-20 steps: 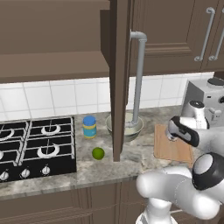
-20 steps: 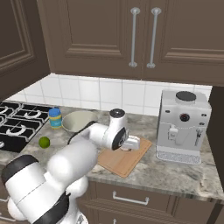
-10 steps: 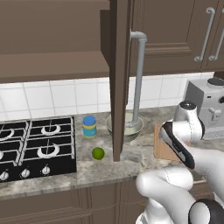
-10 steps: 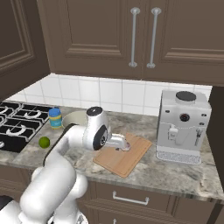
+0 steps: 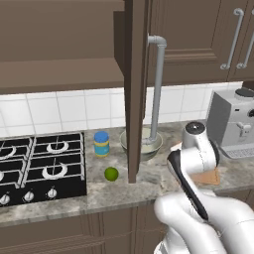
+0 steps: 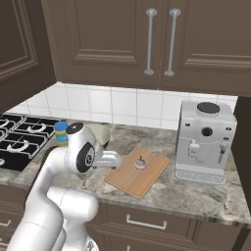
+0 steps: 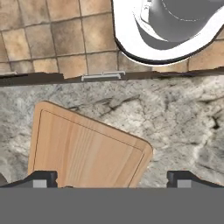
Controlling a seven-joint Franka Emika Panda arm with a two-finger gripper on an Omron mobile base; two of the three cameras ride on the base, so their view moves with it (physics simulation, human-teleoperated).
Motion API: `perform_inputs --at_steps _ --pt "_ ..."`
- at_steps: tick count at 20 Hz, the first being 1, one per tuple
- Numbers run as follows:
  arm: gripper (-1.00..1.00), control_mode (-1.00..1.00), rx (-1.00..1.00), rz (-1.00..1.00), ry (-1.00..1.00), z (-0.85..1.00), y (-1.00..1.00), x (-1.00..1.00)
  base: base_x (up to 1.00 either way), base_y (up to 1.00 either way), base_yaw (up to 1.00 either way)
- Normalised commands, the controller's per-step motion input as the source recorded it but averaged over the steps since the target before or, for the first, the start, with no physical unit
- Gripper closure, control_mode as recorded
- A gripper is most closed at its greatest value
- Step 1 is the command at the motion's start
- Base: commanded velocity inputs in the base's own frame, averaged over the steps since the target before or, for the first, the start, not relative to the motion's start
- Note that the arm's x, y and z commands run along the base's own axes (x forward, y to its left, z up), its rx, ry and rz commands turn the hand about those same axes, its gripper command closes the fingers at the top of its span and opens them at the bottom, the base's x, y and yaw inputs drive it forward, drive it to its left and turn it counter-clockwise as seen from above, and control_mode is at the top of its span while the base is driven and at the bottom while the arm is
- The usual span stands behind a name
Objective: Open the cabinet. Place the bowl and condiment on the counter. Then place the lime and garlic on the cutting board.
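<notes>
Swinging left, arm; garlic (image 6: 140, 162) seemingly on cutting board (image 6: 128, 179).

The cutting board (image 7: 87, 146) right under the claw (image 7: 112, 179) is light, matt wood with a straight grain and a shallow groove near its edge. Around it the tabletop (image 7: 183, 127) is marbled grey-beige stone, mottled and faintly polished. Beyond the tabletop's edge, the floor (image 7: 52, 39) is laid in matt brown tiles. The claw's fingertips (image 7: 41, 179) look like dark, dull plastic. Off to one side of the claw, the cabinet (image 5: 136, 74) is dark brown wood with a satin finish, its bar handle (image 5: 157, 89) smooth grey metal. The bowl (image 5: 144, 146) looks glazed ceramic; the lime (image 5: 111, 173) has a smooth, slightly shiny skin.
</notes>
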Motion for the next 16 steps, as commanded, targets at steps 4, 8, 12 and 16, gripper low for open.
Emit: perform_inputs --at_steps 4,8,12,16 --pt "-1.00 -1.00 0.00 0.09 -0.01 0.18 0.47 -0.30 0.00 0.00 0.00" --pt "-1.00 -1.00 0.00 0.15 0.00 0.24 0.50 -0.23 0.00 0.00 0.00" --pt "-1.00 -1.00 0.01 0.15 0.00 0.27 0.54 -0.13 0.00 0.00 0.00" --pt "-1.00 -1.00 0.00 0.18 0.00 0.16 0.65 -0.01 0.00 0.00 0.00"
